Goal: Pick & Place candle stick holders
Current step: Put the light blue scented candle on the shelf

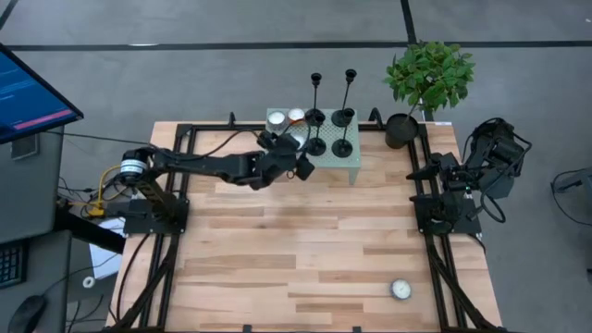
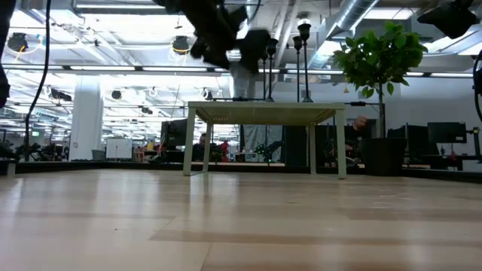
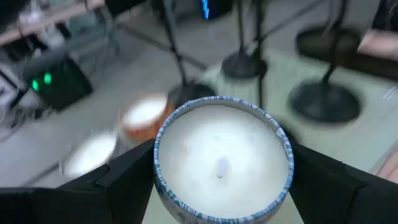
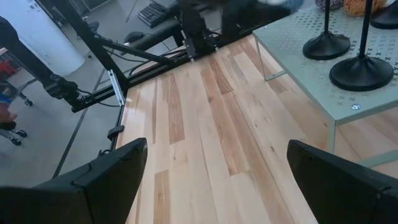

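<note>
Far edge of the table (image 1: 277,268): small green stand (image 1: 355,166) crowded. 4 candle stick holders (image 1: 343,118) upright on its right half; 2 candles (image 1: 287,118) on its left half. Left gripper (image 1: 294,157), clamped on a blue-rimmed candle (image 3: 221,158), blocks the stand's left side. Potted plant (image 1: 407,125) fills the far right corner. Near right corner: 1 small candle (image 1: 400,289). Table middle open, passable.
</note>
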You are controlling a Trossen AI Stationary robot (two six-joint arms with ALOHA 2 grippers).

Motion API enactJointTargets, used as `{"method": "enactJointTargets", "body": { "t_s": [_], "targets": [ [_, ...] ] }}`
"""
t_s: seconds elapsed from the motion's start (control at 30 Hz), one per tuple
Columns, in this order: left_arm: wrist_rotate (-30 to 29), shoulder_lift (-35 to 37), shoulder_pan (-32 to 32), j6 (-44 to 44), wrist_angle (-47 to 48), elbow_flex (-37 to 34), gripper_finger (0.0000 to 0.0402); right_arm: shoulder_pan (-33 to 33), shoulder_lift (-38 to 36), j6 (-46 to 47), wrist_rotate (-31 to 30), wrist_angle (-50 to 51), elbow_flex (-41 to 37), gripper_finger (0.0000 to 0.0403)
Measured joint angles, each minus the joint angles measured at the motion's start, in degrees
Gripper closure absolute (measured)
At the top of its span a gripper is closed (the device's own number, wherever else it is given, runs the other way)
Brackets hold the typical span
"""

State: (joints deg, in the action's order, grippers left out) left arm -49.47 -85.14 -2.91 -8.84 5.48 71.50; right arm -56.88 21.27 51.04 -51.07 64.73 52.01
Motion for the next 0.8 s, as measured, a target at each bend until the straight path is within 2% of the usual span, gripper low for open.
{"method": "enactJointTargets", "body": {
  "t_s": [0.1, 0.3, 0.47, 0.63, 0.8],
  "targets": [
    [0.19, -0.08, -0.83, -2.56, 3.91, -0.11, 0.0086, 0.01, 0.01, -0.02, 0.00, 0.02, 0.00, 0.0026],
    [0.99, -0.07, -1.24, -3.70, 4.06, -0.14, 0.0086, 0.01, 0.01, -0.45, -0.02, 0.27, 0.00, 0.0026],
    [1.27, -0.49, -1.38, -9.83, 3.90, -3.90, 0.0086, 0.00, 0.01, -0.45, 0.00, 0.87, 0.00, 0.0026],
    [-0.24, -0.47, -1.38, -12.18, -1.38, -7.21, 0.0086, 0.01, 0.01, -0.48, -0.02, 1.07, 0.00, 0.0026],
    [-0.08, -0.42, -2.01, -9.92, -5.47, -7.67, 0.0086, 0.00, 0.01, -0.59, 0.00, 1.55, 0.00, 0.0026]
  ]
}}
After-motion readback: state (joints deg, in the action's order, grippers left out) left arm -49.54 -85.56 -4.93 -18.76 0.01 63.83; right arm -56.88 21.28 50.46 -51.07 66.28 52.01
